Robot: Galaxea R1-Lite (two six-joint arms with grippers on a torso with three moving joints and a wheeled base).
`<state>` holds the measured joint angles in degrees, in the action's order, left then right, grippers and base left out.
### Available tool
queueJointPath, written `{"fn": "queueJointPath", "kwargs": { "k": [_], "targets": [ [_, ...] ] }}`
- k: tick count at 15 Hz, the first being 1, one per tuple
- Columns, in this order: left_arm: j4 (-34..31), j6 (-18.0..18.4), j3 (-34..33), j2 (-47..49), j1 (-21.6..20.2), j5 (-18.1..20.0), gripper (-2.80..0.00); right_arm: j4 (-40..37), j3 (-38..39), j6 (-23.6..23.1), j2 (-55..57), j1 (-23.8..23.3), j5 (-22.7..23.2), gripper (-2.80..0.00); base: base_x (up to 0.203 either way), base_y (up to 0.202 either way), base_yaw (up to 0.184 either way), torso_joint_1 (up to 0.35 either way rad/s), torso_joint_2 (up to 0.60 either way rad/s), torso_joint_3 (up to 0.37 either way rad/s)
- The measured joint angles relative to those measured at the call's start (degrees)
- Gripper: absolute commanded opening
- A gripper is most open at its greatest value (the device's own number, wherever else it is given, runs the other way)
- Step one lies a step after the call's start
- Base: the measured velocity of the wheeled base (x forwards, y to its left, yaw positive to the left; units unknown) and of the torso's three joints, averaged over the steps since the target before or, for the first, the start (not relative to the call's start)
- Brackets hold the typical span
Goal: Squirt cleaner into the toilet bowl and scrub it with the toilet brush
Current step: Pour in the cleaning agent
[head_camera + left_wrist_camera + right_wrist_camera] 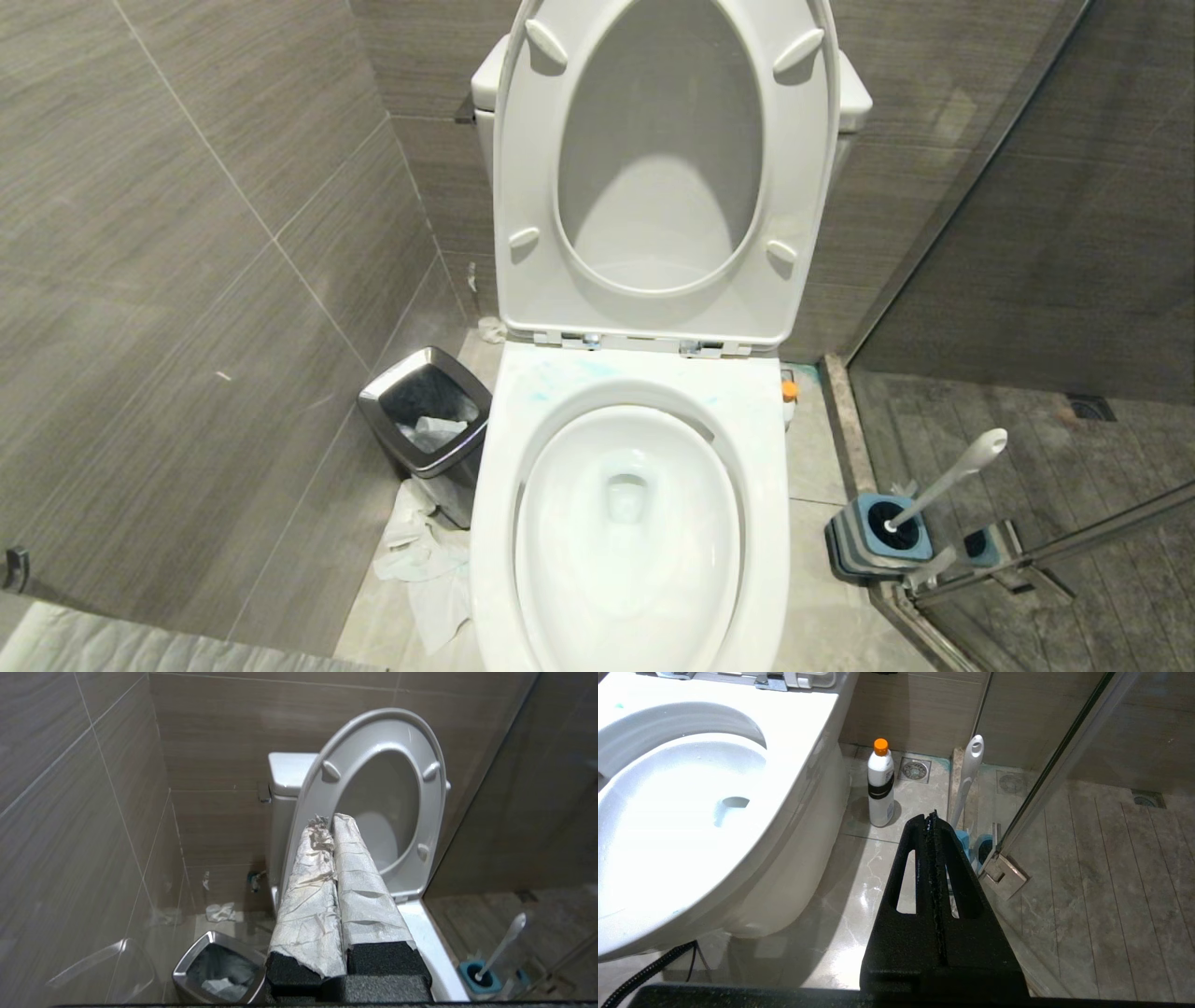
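Beyond right gripper (932, 814), fingers pressed together, toilet brush (969, 772) in holder, prob. untouched, left fingers (317, 877) closed too.

Neither arm shows in the head view. The left gripper (332, 821) is raised and points forward, its two fingers (359, 891) wrapped in crumpled pale paper-like covering and pressed together along their length, with nothing between them. The right gripper (931, 816) hangs low, angled down toward the floor, its black fingers (957, 868) closed tip to tip and empty.

No legible text, label or number, not even on the orange-capped bottle (880, 784).
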<state>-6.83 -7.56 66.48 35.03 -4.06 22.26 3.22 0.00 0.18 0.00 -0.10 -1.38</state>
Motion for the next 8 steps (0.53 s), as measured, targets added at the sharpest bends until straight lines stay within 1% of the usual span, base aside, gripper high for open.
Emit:
{"fn": "queueJointPath", "kwargs": {
  "k": [2, 5, 6, 8],
  "targets": [
    [0.0, 1.9, -6.0, -6.2, 0.2, -0.1, -2.8, 0.0, 0.0, 0.0, 0.0, 0.0, 0.0, -2.8, 0.0, 0.0, 0.0, 0.0, 0.0, 0.0],
    [-0.2, 3.0, -14.6, -14.4, 0.7, -0.5, -2.8, 0.0, 0.0, 0.0, 0.0, 0.0, 0.0, -2.8, 0.0, 0.0, 0.0, 0.0, 0.0, 0.0],
    [0.0, 3.8, -17.4, -16.6, 1.1, -1.3, -2.8, 0.0, 0.0, 0.0, 0.0, 0.0, 0.0, -2.8, 0.0, 0.0, 0.0, 0.0, 0.0, 0.0],
    [0.2, 6.1, -22.9, -20.8, 2.1, -4.4, -2.8, 0.0, 0.0, 0.0, 0.0, 0.0, 0.0, -2.8, 0.0, 0.0, 0.0, 0.0, 0.0, 0.0]
  ]
}}
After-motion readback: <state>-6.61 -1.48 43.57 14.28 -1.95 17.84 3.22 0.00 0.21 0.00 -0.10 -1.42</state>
